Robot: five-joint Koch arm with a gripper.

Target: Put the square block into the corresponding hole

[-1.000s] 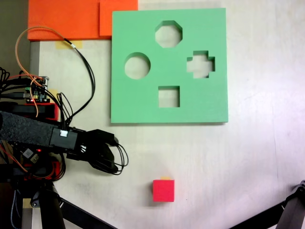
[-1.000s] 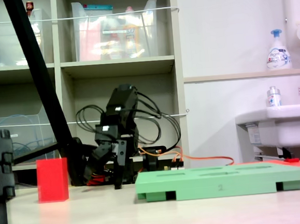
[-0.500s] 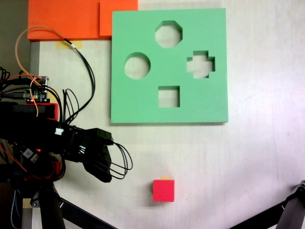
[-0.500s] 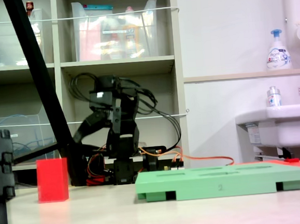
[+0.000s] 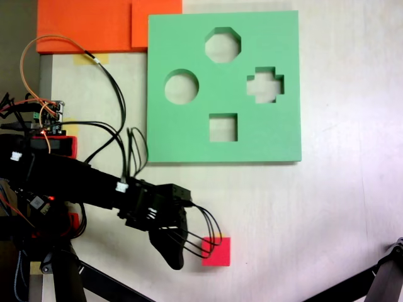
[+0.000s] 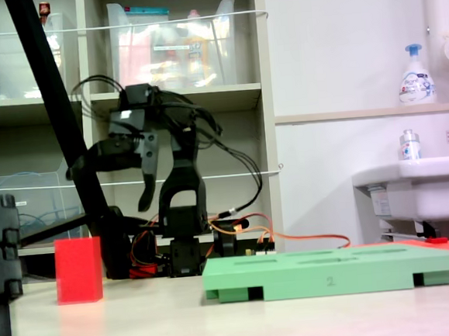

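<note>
The small bright red cube, the square block (image 5: 216, 251), rests on the pale surface (image 5: 340, 207) at about the 6 o'clock position of the top-down fixed view, well apart from the large green foam board (image 5: 189, 135) that lies flat toward 12 o'clock. The square hole (image 5: 223, 128) sits near the board's lower edge, with a round cutout (image 5: 181, 87) toward its 10 o'clock, an octagonal cutout (image 5: 223, 44) at its 12 o'clock and a cross-shaped cutout (image 5: 265, 85) toward its 2 o'clock. The black arm reaches in from 9 o'clock, and its gripper (image 5: 173, 253) is just beside the block at the block's 9 o'clock, with looped black cables overlapping the block's left edge. In the low side-on fixed view the block (image 6: 78, 270) stands on the surface at 8 o'clock, left of the board (image 6: 334, 271), while the gripper (image 6: 145, 201) hangs above the surface, fingers pointing down and spread apart, holding nothing.
</note>
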